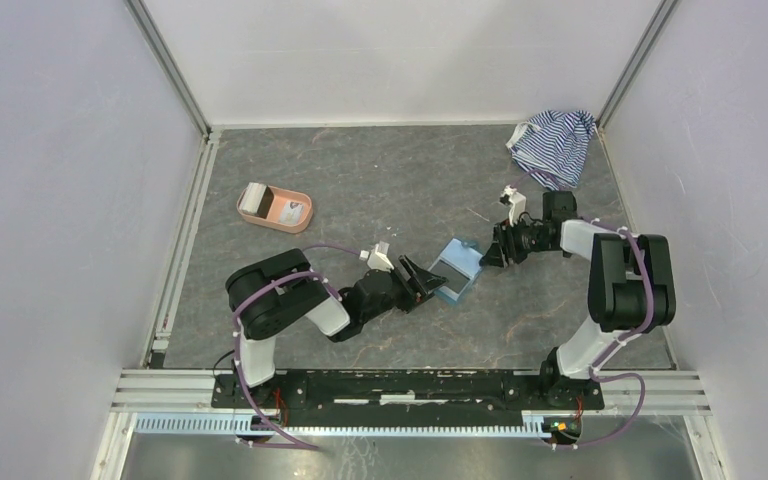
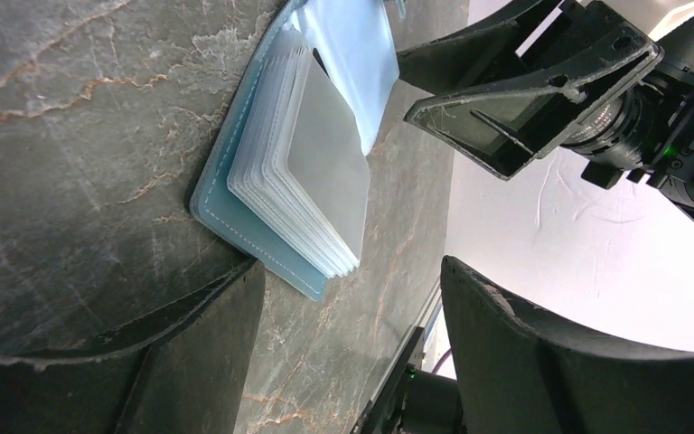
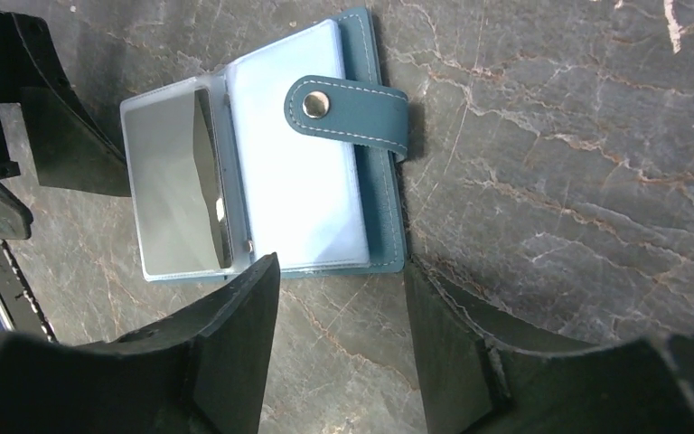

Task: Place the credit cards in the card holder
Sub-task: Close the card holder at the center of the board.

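Beside the open card holder [image 1: 456, 268] (grey credit card [image 3: 170, 185] sleeved), left gripper [image 1: 428, 282] and right gripper [image 1: 487, 252] hover. Fingers apart, empty.

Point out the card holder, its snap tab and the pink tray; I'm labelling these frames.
card holder [image 1: 457, 268]: top view, open light-blue inside.
snap tab [image 3: 361, 116]: right wrist view, teal strap beside the stud.
pink tray [image 1: 309, 211]: top view, right-hand rim.
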Controlling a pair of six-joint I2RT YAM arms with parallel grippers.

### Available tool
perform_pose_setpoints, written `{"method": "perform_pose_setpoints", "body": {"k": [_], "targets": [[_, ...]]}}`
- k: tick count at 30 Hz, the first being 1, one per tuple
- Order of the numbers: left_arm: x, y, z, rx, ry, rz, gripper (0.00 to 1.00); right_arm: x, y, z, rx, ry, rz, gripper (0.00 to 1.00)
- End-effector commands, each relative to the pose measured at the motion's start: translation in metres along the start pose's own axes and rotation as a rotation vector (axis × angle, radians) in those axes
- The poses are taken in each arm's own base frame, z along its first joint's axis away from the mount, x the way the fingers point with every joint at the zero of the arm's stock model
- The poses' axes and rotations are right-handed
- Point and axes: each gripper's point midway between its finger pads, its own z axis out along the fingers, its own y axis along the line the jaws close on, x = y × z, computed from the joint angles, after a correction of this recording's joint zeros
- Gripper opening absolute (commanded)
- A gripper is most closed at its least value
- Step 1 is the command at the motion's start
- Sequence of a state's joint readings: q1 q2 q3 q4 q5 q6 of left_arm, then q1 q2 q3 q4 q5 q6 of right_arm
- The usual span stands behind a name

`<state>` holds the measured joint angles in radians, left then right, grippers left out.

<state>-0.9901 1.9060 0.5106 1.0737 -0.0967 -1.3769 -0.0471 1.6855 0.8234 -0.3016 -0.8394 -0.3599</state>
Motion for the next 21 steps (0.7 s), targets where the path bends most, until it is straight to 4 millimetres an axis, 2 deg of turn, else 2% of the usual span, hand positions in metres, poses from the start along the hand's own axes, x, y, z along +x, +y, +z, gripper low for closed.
{"method": "perform_pose_setpoints", "body": {"k": [1, 6, 12, 16, 21], "targets": [[0.014, 0.078, -0.013, -0.244, 0.059, 0.098, 0.80, 0.006, 0.020, 0.005, -0.122, 0.007, 0.057, 0.57], [0.013, 0.081, -0.013, -0.250, 0.060, 0.098, 0.80, -0.009, 0.045, -0.001, -0.257, -0.056, 0.048, 0.50], [0.013, 0.082, -0.012, -0.250, 0.064, 0.097, 0.79, -0.033, 0.065, -0.015, -0.315, -0.148, -0.021, 0.50], [0.014, 0.083, -0.011, -0.251, 0.068, 0.096, 0.79, -0.037, 0.074, -0.018, -0.357, -0.168, -0.028, 0.50], [0.013, 0.085, -0.011, -0.253, 0.069, 0.095, 0.79, -0.032, 0.088, -0.015, -0.429, -0.139, -0.050, 0.50]]}}
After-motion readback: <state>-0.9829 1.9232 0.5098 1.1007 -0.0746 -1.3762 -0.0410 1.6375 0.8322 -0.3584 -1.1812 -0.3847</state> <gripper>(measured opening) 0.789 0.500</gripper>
